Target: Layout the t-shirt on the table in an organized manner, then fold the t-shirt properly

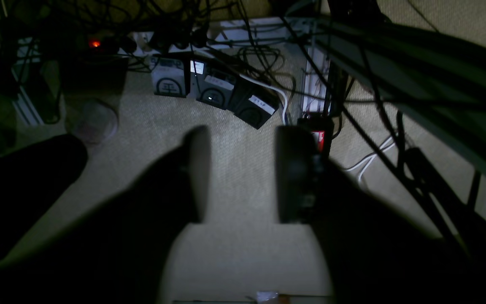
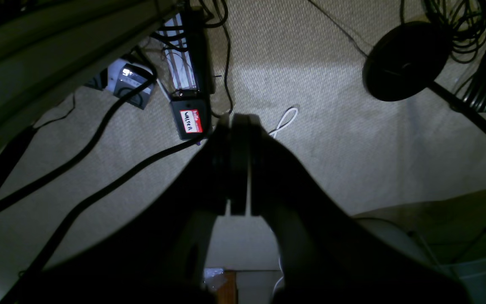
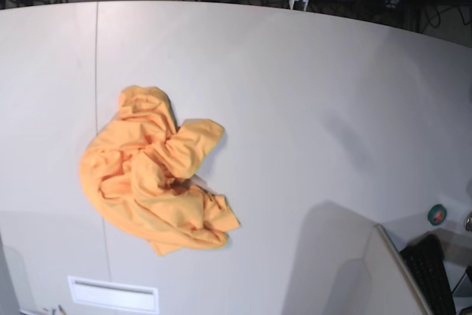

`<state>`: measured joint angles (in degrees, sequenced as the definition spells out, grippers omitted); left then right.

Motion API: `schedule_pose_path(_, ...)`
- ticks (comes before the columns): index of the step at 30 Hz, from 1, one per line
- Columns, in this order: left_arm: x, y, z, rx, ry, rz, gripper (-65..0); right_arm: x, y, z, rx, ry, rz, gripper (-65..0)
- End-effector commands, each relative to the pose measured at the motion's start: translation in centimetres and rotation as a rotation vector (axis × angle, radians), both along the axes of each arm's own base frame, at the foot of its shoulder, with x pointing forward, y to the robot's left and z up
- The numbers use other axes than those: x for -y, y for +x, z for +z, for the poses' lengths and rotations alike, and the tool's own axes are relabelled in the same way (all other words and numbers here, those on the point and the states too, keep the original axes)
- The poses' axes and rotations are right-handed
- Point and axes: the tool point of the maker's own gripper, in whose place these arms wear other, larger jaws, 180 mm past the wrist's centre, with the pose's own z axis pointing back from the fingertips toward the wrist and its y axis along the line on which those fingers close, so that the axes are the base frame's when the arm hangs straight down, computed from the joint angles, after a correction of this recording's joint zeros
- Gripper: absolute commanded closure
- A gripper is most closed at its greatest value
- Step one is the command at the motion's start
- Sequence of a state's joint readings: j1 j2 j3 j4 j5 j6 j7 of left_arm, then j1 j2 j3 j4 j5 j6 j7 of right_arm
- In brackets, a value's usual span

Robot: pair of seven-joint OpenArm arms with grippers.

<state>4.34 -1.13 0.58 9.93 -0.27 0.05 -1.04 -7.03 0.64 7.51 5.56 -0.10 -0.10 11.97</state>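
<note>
- In the base view the t-shirt (image 3: 155, 171) lies as a crumpled orange heap on the left part of the white surface (image 3: 310, 108). It sits just to the right of the thin dark seam line (image 3: 96, 71), and its lower left part seems to lie over that line.
- The heap is bunched and twisted. No sleeve, collar, lettering or tag can be told apart in it.
- Both grippers show at the top edge of the base view, and nothing touches the shirt.
- To the right of the shirt the surface is bare. At the far right edge there are a small green roll of tape (image 3: 438, 214) and a black keyboard (image 3: 431, 274).
- The right gripper (image 2: 238, 126) has its jaws pressed together, with nothing between them. Its camera looks down at a carpet floor (image 2: 331, 126) with cables and a black box with a name sticker (image 2: 190, 120).
- The left gripper (image 1: 241, 173) has its jaws spread apart and empty. It also hangs over carpet, away from the shirt.
- I judge that the task is at its very start: the laying-out step is not yet begun.
- The next move calls for bringing the arms above the surface, then pinching two edges of the heap to lift and spread the cloth flat before any fold.
</note>
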Motion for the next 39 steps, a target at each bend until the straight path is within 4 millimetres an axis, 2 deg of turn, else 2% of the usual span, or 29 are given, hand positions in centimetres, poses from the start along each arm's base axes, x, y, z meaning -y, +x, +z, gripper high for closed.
schedule_pose_path(1, -0.3, -0.1, 0.0, 0.002, 0.008, 0.001, -10.5, 0.7, -0.2, 0.0, 0.001, -0.014, 0.01, 0.0)
schedule_pose_path(2, -0.3, -0.1, 0.0, 0.002, 0.008, 0.001, -0.3, 0.7, -0.2, 0.0, -0.001, -0.014, 0.017, 0.0)
schedule_pose_path(3, -0.3, -0.1, 0.0, 0.002, 0.008, 0.001, 0.0, 0.7, -0.2, 0.0, -0.001, -0.013, 0.026, 0.0)
schedule_pose_path(17, -0.3, -0.4, 0.0, -0.006, 0.009, -0.011, 0.0, 0.0, -0.3, 0.0, -0.006, 0.005, 0.193, 0.0)
schedule_pose_path(29, -0.3, -0.7, 0.0, -0.019, 0.01, -0.011, 0.0, 0.4, -2.0, 0.1, -0.063, 0.002, 0.198, 0.0)
schedule_pose_path(39, -0.3, -2.0, 0.0, -0.031, 0.009, -0.015, 0.0, 0.4, -2.3, 0.1, -0.069, 0.002, 0.198, 0.0)
